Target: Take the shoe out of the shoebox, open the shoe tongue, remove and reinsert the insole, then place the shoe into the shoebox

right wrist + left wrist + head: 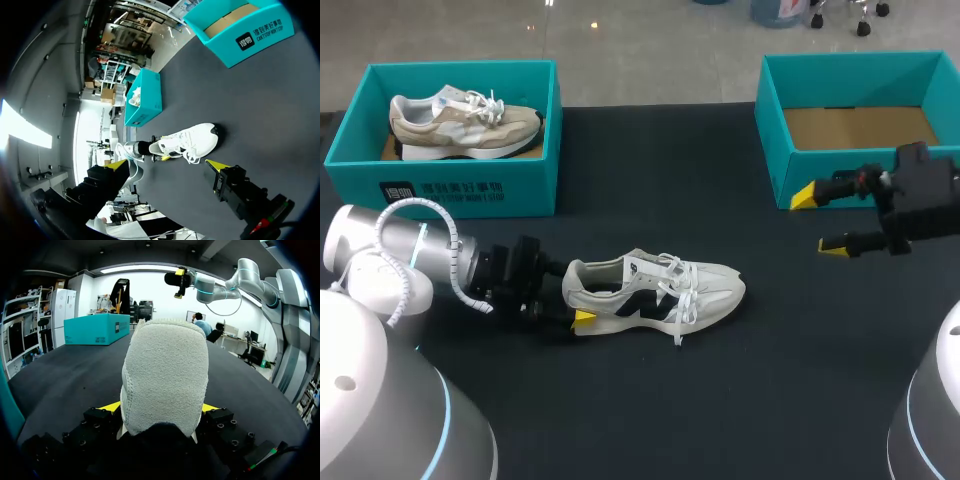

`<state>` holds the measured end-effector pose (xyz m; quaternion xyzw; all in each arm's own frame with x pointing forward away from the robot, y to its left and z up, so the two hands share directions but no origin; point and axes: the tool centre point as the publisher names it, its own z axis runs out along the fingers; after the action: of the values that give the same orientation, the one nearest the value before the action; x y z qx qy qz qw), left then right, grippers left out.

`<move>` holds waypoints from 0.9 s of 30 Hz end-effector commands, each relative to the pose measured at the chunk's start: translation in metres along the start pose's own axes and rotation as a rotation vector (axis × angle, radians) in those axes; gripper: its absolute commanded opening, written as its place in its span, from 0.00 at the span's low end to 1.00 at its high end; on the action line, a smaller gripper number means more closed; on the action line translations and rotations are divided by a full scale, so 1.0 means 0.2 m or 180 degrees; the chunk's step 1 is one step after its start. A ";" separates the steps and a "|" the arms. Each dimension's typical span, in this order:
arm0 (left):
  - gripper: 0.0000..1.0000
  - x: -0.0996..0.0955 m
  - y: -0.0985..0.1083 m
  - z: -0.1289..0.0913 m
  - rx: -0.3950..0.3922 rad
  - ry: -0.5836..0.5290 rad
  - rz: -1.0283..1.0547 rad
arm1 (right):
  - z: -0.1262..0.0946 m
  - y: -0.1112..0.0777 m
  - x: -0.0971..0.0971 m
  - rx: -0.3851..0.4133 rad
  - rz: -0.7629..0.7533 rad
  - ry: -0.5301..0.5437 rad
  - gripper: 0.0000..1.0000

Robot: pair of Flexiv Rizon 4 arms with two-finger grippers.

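White shoe [655,292] stands on its sole on the dark table [650,180], toe away from the left gripper [160,407], whose yellow tips clamp its heel; right gripper [818,222] hangs wide open, holding nothing, just before the right shoebox [840,175]; left shoebox [470,185] holds 1 beige shoe [465,122].

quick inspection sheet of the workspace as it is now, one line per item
surface: black table, flat
job's things: white shoe on its sole on the table, outside both boxes; left shoebox holds a beige shoe; right shoebox holds no shoe, cardboard floor showing
clutter: nothing seen
grippers: left gripper shut on the white shoe's heel; right gripper open, raised beside the right shoebox, holding nothing
cables: white coiled cable loops behind the left gripper, apart from the shoe
surroundings: nothing seen reaching over the table
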<state>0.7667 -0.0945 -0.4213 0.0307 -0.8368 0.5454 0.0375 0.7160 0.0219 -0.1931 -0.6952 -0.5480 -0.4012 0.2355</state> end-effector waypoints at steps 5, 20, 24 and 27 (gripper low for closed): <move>0.00 -0.01 0.02 0.01 -0.0009 0.0004 -0.0002 | 0.20 -0.17 0.14 -0.0272 -0.0138 -0.0295 1.00; 0.00 -0.01 0.02 0.01 -0.0009 0.0004 -0.0002 | 0.33 -0.26 0.23 -0.0090 -0.0244 -0.0467 1.00; 0.00 -0.01 0.02 0.01 -0.0009 0.0004 -0.0002 | 0.33 -0.26 0.23 -0.0090 -0.0244 -0.0467 1.00; 0.00 -0.01 0.02 0.01 -0.0009 0.0004 -0.0002 | 0.33 -0.26 0.23 -0.0090 -0.0244 -0.0467 1.00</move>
<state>0.7667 -0.0945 -0.4213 0.0307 -0.8367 0.5455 0.0375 0.6906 0.1117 -0.1990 -0.7029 -0.5852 -0.3663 0.1712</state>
